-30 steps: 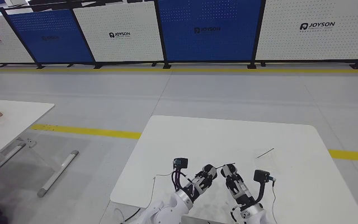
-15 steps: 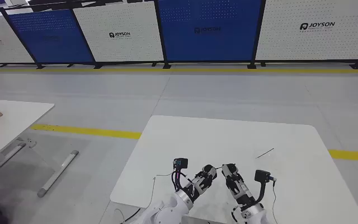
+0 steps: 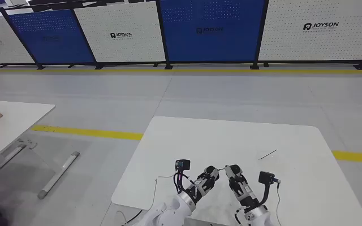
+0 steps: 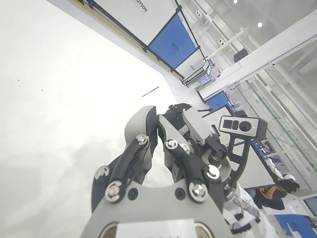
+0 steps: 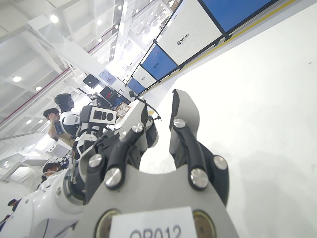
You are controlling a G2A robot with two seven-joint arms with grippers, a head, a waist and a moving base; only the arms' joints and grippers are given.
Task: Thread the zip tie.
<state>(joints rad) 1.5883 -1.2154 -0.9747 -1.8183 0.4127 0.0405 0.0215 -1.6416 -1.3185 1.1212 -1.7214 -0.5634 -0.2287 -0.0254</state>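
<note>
– Wht table [image 3: 186, 141], blue/wht panels [image 3: 212, 31] behind. What could go wrong?
– L gripper [image 4: 156, 118] is closed, pads together, zip tie btwn; R gripper [image 5: 159, 102] is part open. Both are held side by side over near part of table. Zip tie [image 3: 268, 153] is thin & held up in L gripper, so it could be pushed aside or missed if R pads are closed off-centre. With only one end pinched, tail could be flopped away from head & threading lost.
– Where's tie vs grippers?
– In L gripper's pads, reaching to R gripper's fingertips. It's held by L gripper, seen as dark sliver above table.
</note>
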